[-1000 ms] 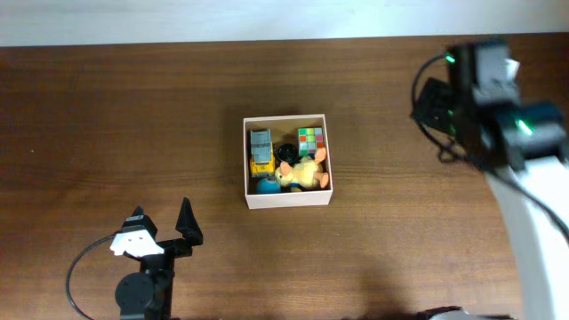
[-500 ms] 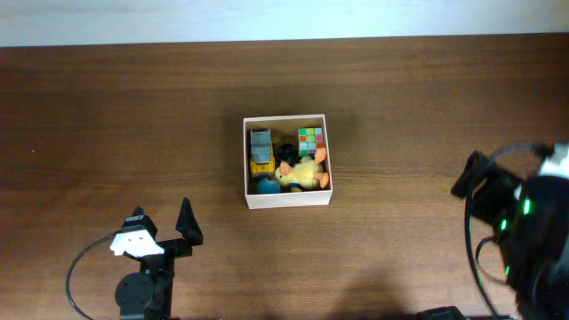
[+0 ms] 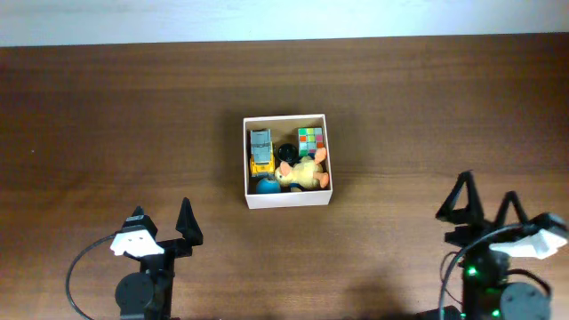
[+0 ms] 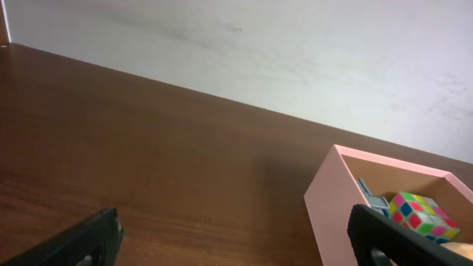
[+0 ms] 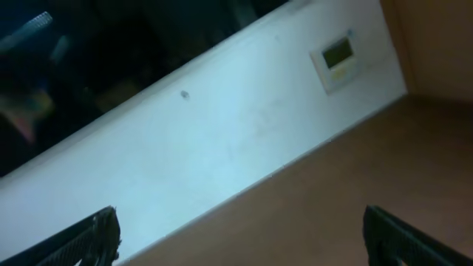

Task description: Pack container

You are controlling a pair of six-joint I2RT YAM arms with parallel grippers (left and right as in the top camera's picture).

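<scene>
While the left claw (image 3: 162, 212) and right claw (image 3: 488, 190) gape empty, the container (image 3: 284, 198) lies well apart, between them.

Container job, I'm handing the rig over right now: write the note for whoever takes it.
Left tool: open, empty, on its own side away from the box.
Right tool: open, empty, likewise apart.
Container: middle of the table, holding a toy truck, colour cube, yellow plush, blue ball and a small black item.
Done: every visible toy is inside.
Left: no loose toy shows; packing looks finished, confirm.
</scene>
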